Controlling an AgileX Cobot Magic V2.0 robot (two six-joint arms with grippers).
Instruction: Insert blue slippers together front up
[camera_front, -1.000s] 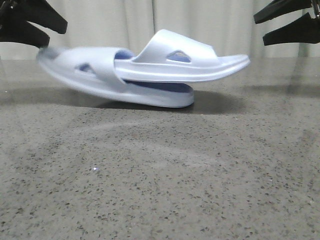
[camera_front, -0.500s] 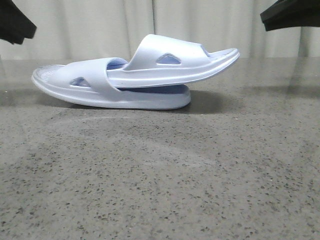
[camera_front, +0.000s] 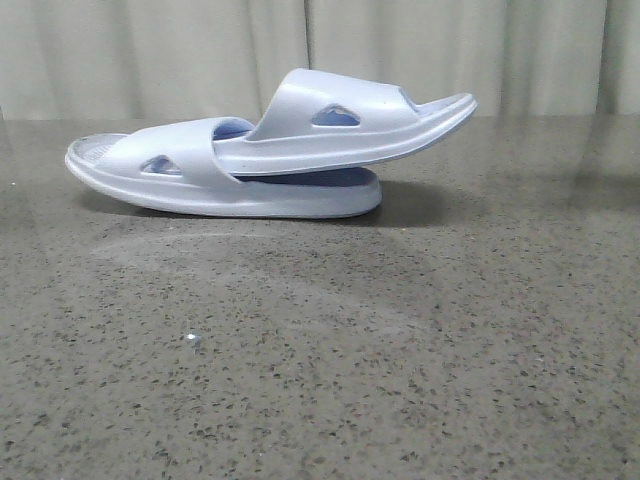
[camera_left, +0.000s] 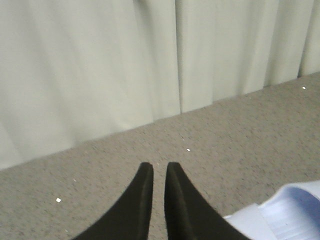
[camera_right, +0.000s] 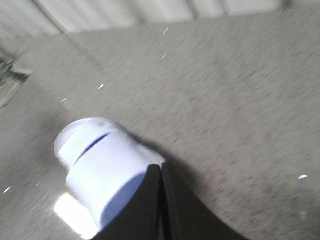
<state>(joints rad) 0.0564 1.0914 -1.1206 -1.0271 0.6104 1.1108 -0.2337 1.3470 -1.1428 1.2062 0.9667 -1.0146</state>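
Grey speckled table (camera_front: 320, 380) carries the nested slippers (camera_front: 270, 160) at 11 o'clock, upper one wedged under the lower's strap. Left gripper (camera_left: 154, 172) and right gripper (camera_right: 161, 172) hang closed, empty.

Only the nested blue slippers (camera_front: 270, 150) obstruct the table (camera_front: 320, 380); its near side looks open, seemingly the flanks too

Speckled grey stone table (camera_front: 320, 380), pale pleated curtain (camera_front: 200, 50) (behind it)
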